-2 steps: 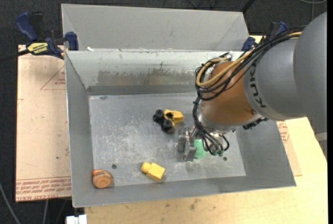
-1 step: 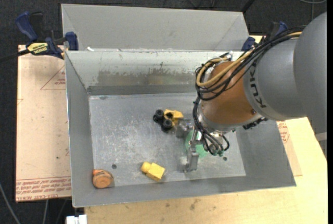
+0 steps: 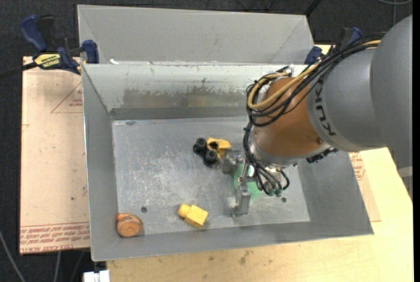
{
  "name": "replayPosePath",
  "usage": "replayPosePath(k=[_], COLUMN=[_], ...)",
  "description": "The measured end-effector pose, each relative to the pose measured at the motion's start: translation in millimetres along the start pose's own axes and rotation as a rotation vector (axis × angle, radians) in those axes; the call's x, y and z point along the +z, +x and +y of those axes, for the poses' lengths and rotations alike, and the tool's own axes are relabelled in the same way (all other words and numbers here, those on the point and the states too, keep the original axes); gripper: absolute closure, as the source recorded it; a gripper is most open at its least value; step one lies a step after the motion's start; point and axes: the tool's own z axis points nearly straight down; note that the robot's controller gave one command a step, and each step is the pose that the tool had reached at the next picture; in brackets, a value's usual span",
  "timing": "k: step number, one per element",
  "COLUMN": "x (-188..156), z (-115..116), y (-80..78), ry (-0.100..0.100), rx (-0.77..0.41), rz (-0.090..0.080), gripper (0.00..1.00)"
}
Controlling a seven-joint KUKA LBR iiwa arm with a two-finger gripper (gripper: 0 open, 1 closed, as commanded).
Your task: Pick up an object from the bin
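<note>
Since nothing is seen between the jaws, no pick is judged done; grasp and lift are both left. The arm is bent down into the bin, with the jaws low by its floor. Whether they are released or clenched cannot be told. A yellow block and a yellow-and-black toy lie near the jaws; an orange disc lies well apart.
</note>
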Motion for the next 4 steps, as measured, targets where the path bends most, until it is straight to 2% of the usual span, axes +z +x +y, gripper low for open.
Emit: replayPosePath(k=[1, 2, 3, 4], x=[-12.5, -39.5, -39.5, -231.1], z=[-38.8, -69.9, -69.9, -52.1], y=[-33.7, -20.9, -20.9, -16.2], ry=[-0.002, 0.000, 0.000, 0.000], rx=[0.054, 0.109, 0.109, 0.098], rz=[0.001, -0.001, -0.001, -0.007], gripper=[0.00, 1.00, 1.00, 1.00])
